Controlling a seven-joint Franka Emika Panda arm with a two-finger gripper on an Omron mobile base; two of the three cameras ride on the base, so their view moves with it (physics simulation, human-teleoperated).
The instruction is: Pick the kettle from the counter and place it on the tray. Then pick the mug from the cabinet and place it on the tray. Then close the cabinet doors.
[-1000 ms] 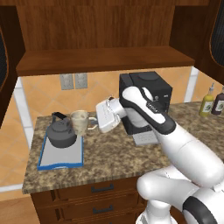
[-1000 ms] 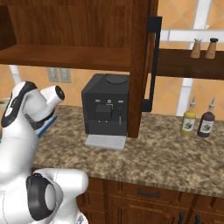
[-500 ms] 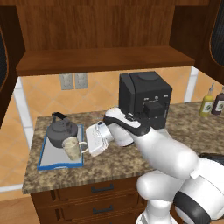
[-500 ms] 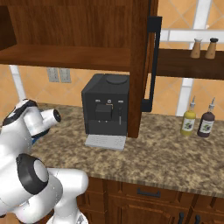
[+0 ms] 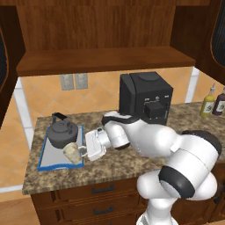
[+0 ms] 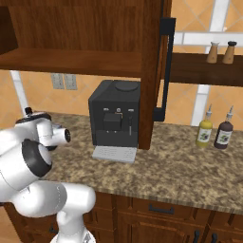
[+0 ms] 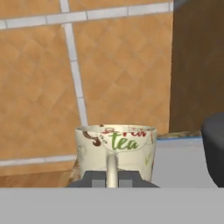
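Pinching mug point(image 7: 116, 148) handle | fingers point(image 7: 92, 178) closed | probably above tray point(image 5: 44, 159)

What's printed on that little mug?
Green "tea" lettering with reddish-brown swirls on the cream mug, clearest in the hand view.

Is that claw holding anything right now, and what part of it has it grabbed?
Yes: the claw is shut on the small cream-beige mug, gripping it by its side handle.

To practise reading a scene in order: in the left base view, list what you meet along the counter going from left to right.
tray → kettle → mug → gripper, shut on the mug → coffee machine → yellow bottle → dark bottle.
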